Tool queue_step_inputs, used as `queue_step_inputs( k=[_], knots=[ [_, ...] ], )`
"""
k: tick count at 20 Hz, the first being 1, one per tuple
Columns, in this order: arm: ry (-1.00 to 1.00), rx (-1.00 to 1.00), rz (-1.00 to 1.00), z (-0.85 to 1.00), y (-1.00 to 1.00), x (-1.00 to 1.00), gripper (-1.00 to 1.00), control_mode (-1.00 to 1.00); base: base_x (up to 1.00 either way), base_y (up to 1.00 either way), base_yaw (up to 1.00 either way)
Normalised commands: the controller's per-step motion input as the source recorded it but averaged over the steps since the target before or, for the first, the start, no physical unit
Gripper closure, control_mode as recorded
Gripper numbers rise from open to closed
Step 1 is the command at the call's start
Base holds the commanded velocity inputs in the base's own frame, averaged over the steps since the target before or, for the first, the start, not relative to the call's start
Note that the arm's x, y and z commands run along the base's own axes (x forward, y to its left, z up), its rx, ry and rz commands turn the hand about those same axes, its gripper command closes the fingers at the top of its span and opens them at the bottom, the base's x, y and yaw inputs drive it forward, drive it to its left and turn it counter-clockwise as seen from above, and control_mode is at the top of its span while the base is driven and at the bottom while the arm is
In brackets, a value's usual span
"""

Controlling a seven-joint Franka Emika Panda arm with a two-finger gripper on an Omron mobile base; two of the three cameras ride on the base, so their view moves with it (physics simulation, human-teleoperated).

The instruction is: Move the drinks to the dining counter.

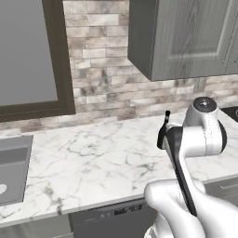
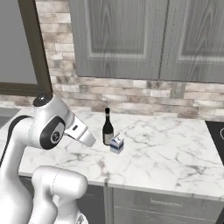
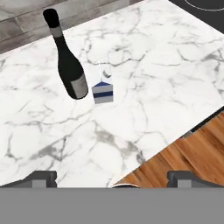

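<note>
While its pale label is too blurred to read, the wine bottle (image 3: 68, 65) stands on the marble counter (image 2: 166, 153); the milk carton (image 3: 103, 92) sits just beside it; the gripper (image 3: 113, 177), spread wide, holds nothing.

A glossy white arm (image 1: 200, 135) of rounded segments — dark joint bands, a grey-capped elbow, black cable.

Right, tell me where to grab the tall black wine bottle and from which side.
Probably the wide lower body of the tall black wine bottle, at the label, coming level from the counter's front edge, slightly on the side away from the small blue-and-white milk carton. It stands upright; the carton sits close beside its base. The neck is slim, so less secure. The pincer is open.
</note>
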Motion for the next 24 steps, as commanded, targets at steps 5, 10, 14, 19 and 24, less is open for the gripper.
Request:
queue_step_inputs(
  k=[5,10,14,19,24],
  knots=[
    [0.02,0.01,0.09,-0.18,-0.11,0.44,-1.00,-1.00,0.00,0.00,0.00],
    [0.08,0.00,0.11,-0.16,-0.17,0.24,-1.00,-1.00,0.00,0.00,0.00],
    [0.12,0.00,0.06,-0.23,-0.17,0.11,-1.00,-1.00,0.00,0.00,0.00],
    [0.17,0.00,0.02,-0.27,-0.16,0.15,-1.00,-1.00,0.00,0.00,0.00],
    [0.14,0.00,0.01,-0.26,-0.14,0.08,-1.00,-1.00,0.00,0.00,0.00]
  ],
)
